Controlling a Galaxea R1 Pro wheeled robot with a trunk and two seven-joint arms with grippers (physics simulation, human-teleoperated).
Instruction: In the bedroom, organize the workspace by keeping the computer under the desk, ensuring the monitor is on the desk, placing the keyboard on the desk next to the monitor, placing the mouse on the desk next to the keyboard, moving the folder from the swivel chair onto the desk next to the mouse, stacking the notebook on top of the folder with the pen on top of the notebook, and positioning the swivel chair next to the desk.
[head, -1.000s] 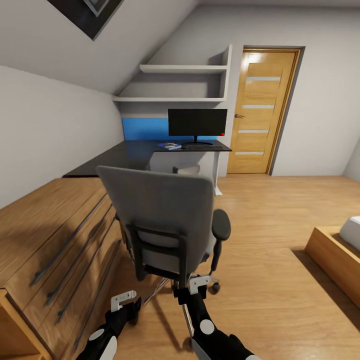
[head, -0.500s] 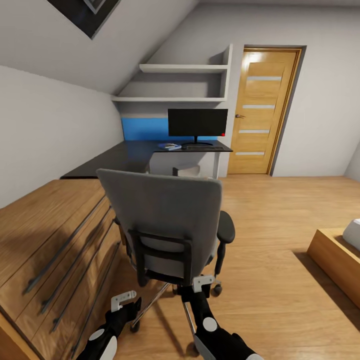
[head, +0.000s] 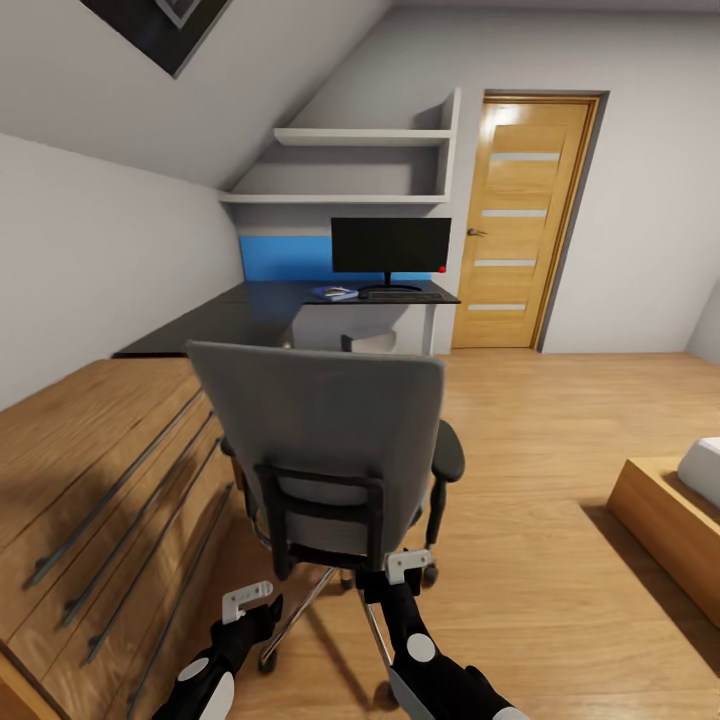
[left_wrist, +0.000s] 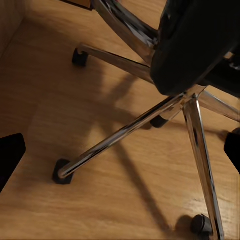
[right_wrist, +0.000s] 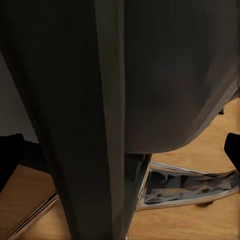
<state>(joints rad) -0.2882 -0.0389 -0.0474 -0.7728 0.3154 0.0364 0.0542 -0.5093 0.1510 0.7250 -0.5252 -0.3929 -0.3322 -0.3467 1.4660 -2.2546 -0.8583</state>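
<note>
The grey-backed swivel chair with black armrests (head: 330, 450) stands at the frame's centre, back toward the camera, on the wooden floor (head: 540, 540). Beyond it, upper centre, the black flat monitor (head: 391, 246) sits on the dark desk surface (head: 250, 305). The left pincer (head: 245, 603) and right pincer (head: 405, 566) hang low behind the chair; I cannot tell their spread.

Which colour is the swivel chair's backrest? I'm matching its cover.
Grey, on a black frame; the swivel chair backrest shows best in the head view.
</note>
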